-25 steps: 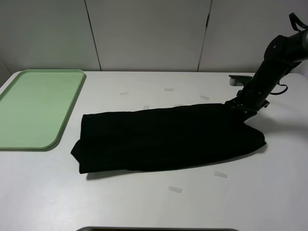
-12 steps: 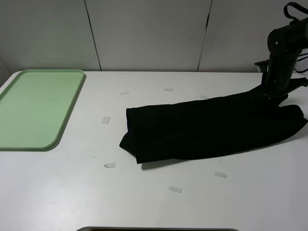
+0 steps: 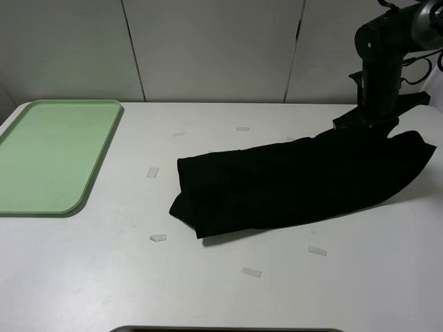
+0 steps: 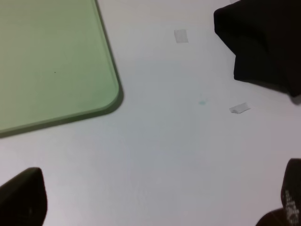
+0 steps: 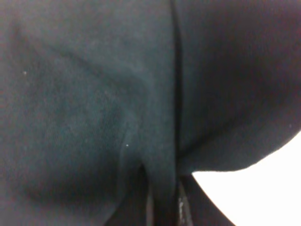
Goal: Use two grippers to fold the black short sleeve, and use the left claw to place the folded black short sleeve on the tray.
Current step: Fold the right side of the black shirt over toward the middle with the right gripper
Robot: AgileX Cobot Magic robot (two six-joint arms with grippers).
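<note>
Black short sleeve (image 3: 291, 183) lies on the white table (image 3: 208, 297) as a long, narrow band, apparently already doubled lengthwise. It runs from near the middle of the table out to the right side, well apart from the tray (image 3: 41, 149), which sits at the far left with nothing on it. The right gripper (image 3: 365, 123) stands over the far right corner of the band with its jaws pressed together on a pinch of cloth. Its wrist camera sees almost nothing but black fabric, with a ridge of it drawn down between the fingers. The left claw (image 4: 155, 200) is out of the high camera's sight. Its own camera shows it above bare table between the tray's rounded corner and the band's left end, jaws spread wide and holding nothing, with a couple of tape scraps (image 3: 153, 172) nearby. The step in hand looks like the folding, with the band yet to be shortened across its length. The next move probably calls for carrying the pinched end over toward the left end. Only one corner is held, so the loose corner may sag or twist. The left claw would do well to take that corner or steady the near end before the cloth travels. Only once the shirt is a compact bundle can the left claw grip it through all layers and carry it to the tray.
</note>
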